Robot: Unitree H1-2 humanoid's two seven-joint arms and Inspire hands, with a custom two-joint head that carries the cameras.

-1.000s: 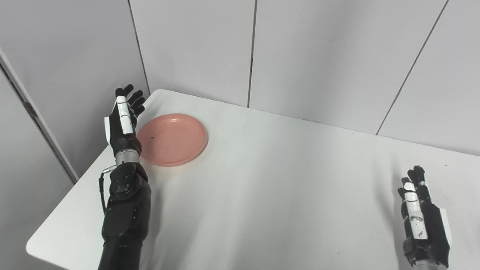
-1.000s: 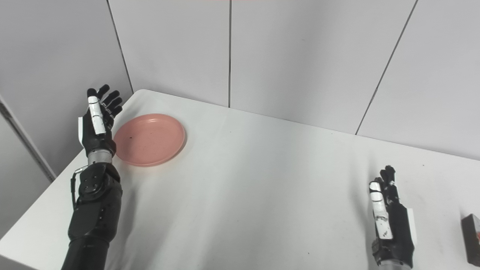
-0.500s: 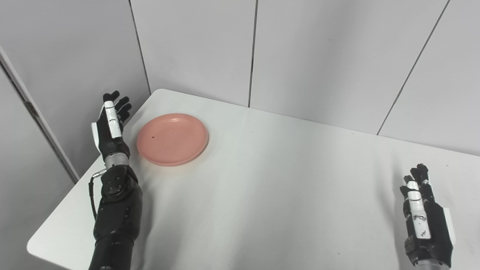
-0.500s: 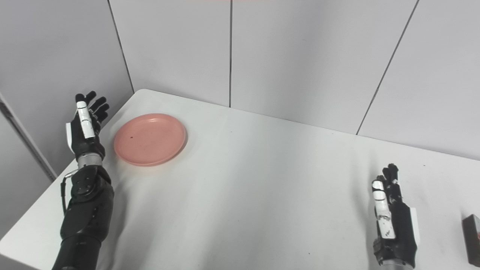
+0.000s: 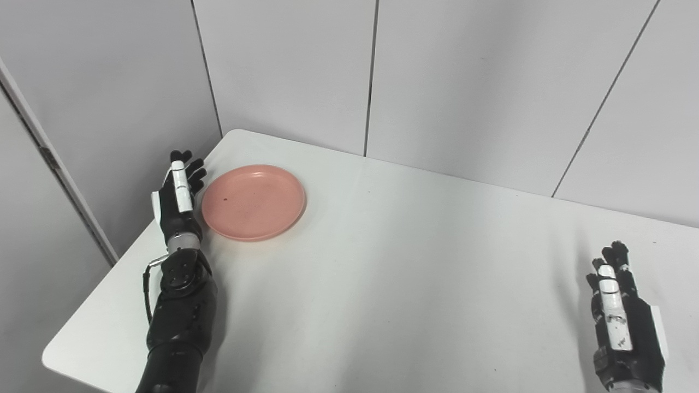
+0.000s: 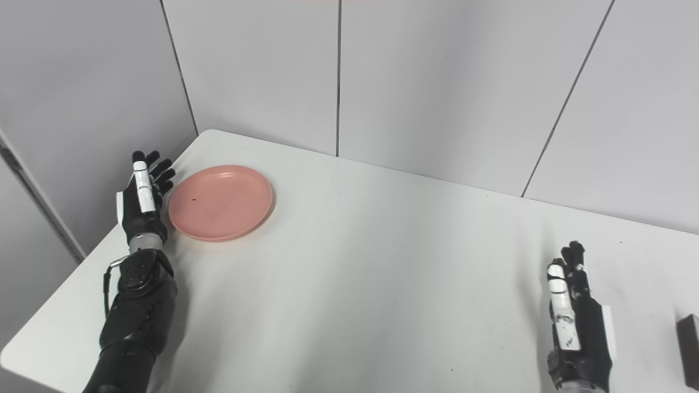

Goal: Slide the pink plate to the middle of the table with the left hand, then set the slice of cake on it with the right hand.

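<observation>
Both hands spread and empty: left hand just beside pink plate far left, right hand near right.

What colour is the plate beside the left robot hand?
Pink, salmon-toned: the plate shows best in the left eye view.

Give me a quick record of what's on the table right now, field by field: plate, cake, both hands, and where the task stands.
plate: pink plate, far left part of the white table, empty
cake: dark slice of cake, right edge of the right eye view, cut off by the frame
left hand: left hand, open, at the plate's left rim; contact unclear
right hand: right hand, open, holds nothing, apart from the cake
task stage: plate not yet at the middle, cake not on it
</observation>
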